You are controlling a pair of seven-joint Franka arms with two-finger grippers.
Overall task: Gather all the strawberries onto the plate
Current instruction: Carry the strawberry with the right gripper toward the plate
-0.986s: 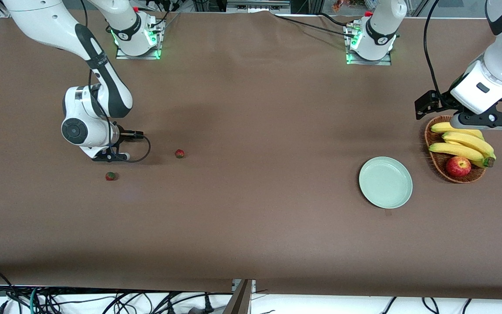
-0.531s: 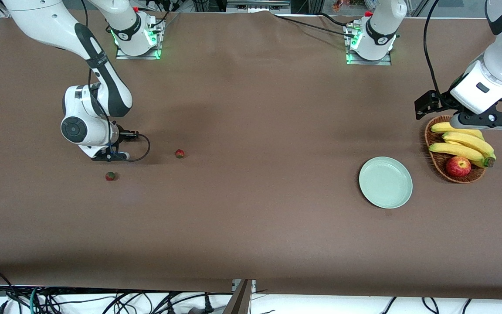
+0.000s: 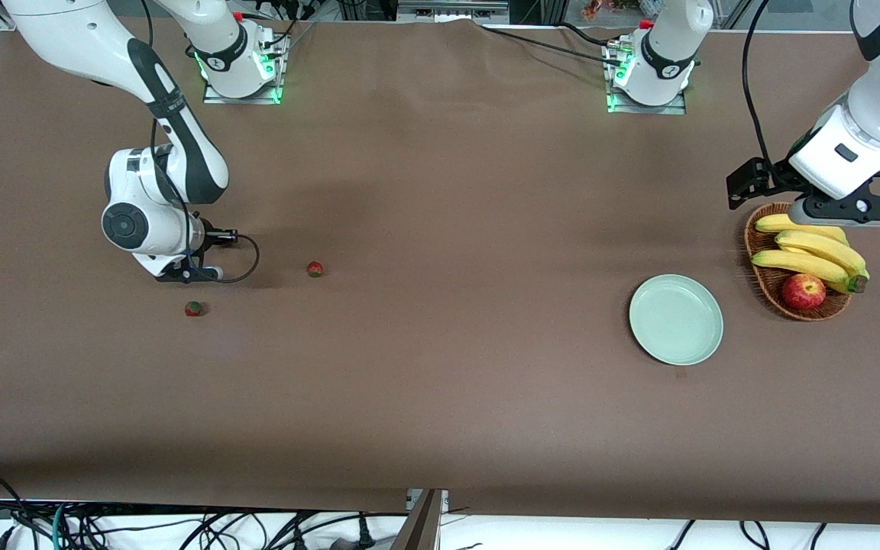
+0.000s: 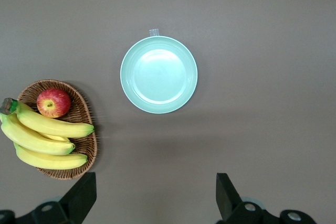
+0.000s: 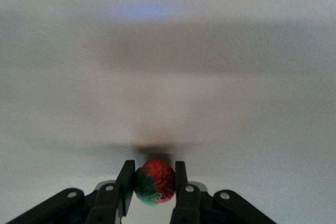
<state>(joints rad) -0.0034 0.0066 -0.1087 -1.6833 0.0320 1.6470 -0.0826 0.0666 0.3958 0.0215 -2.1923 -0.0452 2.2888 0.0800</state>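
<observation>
My right gripper is low over the table toward the right arm's end. In the right wrist view it is shut on a small red strawberry with a green top. That berry is hidden in the front view. Two more strawberries lie on the table, one just nearer the camera than the right gripper, one beside it toward the middle. The pale green plate is empty; it also shows in the left wrist view. My left gripper waits open and empty above the basket; in its wrist view the jaws stand wide apart.
A brown wicker basket with bananas and a red apple stands beside the plate toward the left arm's end. It also shows in the left wrist view. A brown cloth covers the table.
My right arm's wrist has shifted slightly toward the right arm's end of the table. The left arm, the plate and the two loose strawberries have not moved.
</observation>
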